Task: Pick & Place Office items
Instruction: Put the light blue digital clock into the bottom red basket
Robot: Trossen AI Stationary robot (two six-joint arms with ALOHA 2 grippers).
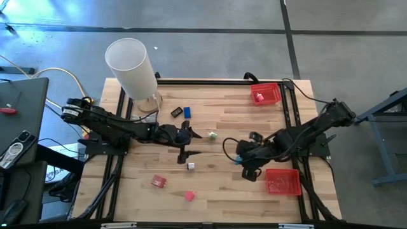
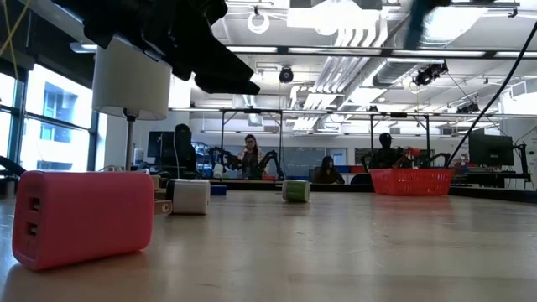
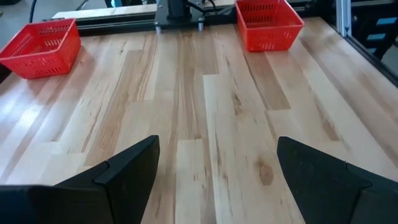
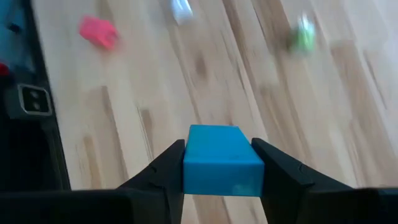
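The right gripper (image 4: 217, 163) pinches a blue block (image 4: 221, 160) squarely between its two fingers, hanging just beside the near red tray (image 1: 282, 182) (presumably its drop-off). The left gripper (image 3: 217, 177) sits near the table's middle with fingers spread wide over bare wood, apparently readied for another pickup. The other office items lie scattered: a green piece (image 1: 213, 135), a white piece (image 1: 190, 166), and a pink block (image 1: 158, 182).
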